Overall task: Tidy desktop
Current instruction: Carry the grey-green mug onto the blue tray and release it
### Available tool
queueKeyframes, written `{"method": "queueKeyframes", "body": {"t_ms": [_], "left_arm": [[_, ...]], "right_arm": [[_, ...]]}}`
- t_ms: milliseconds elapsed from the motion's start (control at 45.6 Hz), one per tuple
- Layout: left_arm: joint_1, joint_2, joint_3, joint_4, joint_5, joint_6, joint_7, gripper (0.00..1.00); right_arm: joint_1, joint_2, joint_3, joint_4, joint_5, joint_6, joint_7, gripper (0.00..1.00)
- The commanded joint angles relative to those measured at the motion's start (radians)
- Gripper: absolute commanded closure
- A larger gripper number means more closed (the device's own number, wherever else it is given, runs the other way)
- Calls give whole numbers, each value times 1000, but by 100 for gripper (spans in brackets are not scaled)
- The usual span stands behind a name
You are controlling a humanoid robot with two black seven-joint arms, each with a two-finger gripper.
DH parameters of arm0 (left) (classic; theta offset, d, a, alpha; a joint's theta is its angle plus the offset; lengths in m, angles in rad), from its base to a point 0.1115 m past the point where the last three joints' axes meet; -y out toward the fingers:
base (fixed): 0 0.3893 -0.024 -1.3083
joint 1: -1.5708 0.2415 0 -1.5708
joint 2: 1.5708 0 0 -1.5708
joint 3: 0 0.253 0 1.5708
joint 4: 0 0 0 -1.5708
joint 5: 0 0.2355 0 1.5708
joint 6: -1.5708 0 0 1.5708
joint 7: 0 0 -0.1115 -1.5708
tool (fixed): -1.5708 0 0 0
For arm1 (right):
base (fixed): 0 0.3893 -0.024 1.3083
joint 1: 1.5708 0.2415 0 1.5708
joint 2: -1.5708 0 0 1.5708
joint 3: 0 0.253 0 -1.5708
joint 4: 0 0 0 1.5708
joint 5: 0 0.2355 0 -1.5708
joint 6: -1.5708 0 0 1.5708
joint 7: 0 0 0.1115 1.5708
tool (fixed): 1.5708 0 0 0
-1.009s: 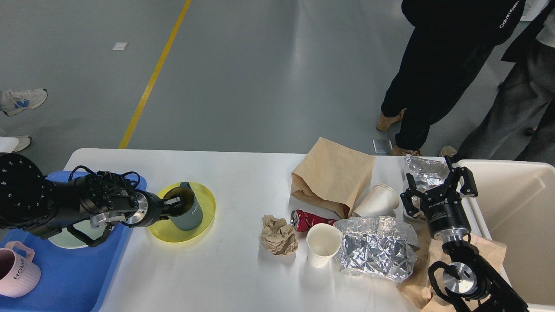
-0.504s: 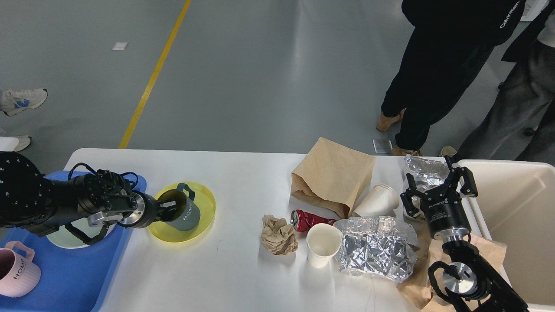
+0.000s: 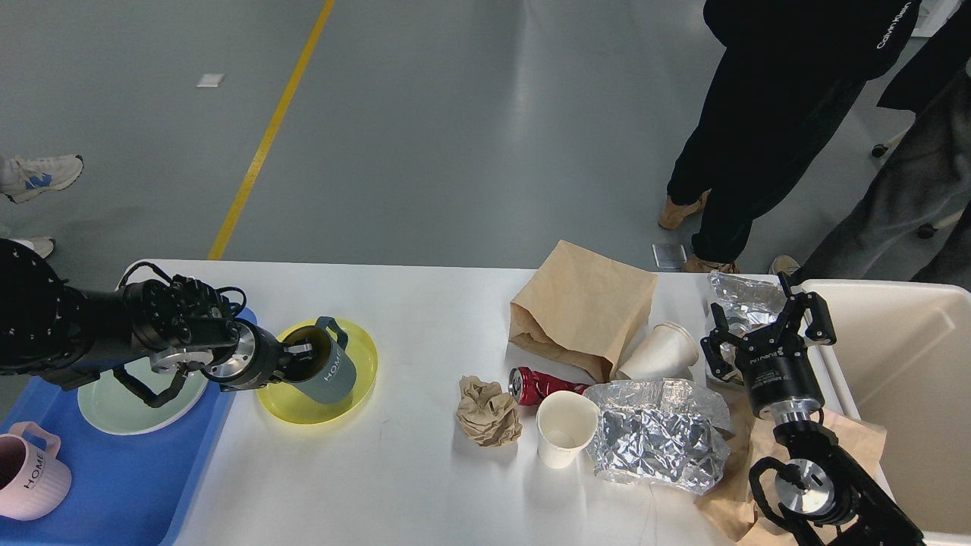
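My left claw (image 3: 300,353) is clamped on the rim of the dark grey mug (image 3: 325,369), one finger inside it, mug tilted over the yellow plate (image 3: 356,387) on the white counter (image 3: 379,485), which spans the lower half of the view. Blue tray (image 3: 129,485) at the counter's left end holds a pale green plate (image 3: 114,406) and pink mug (image 3: 30,474). My right claw (image 3: 766,326) hangs open, empty, above a foil bag (image 3: 747,296), beside the cream bin (image 3: 903,394). Mid-counter: crumpled paper ball (image 3: 488,411), red can (image 3: 537,384) lying flat, upright paper cup (image 3: 565,436), tipped paper cup (image 3: 660,350), brown paper bag (image 3: 580,307), crumpled foil (image 3: 656,447).
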Motion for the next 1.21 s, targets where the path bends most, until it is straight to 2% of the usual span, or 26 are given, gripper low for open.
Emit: {"method": "queueKeyframes", "body": {"t_ms": [0,44,241,482,614,702,965,1074,1184], "left_arm": [[-128,11,53,-103,3,-77,60,100],[-188,11,87,-152,3,-86,72,100],[-451,27,187,-405,3,-94,66,100],[-878,24,251,-738,16,-98,72,100],[-1068,16,259,-832,18,-175,75,100],[-1090,16,262,-833,18,-220,71,100],[-993,72,357,-820,55,-178,42,100],[-964,201,399,-820,177,-146,-24,100],[-886,390,402,-801,327,-114,-28,100]], "right_arm": [[0,0,0,0,0,0,0,0],[0,0,0,0,0,0,0,0],[0,0,0,0,0,0,0,0],[0,0,0,-1,0,0,0,0],[0,0,0,-1,0,0,0,0],[0,0,0,-1,0,0,0,0],[0,0,0,0,0,0,0,0],[0,0,0,0,0,0,0,0],[0,0,0,-1,0,0,0,0]]}}
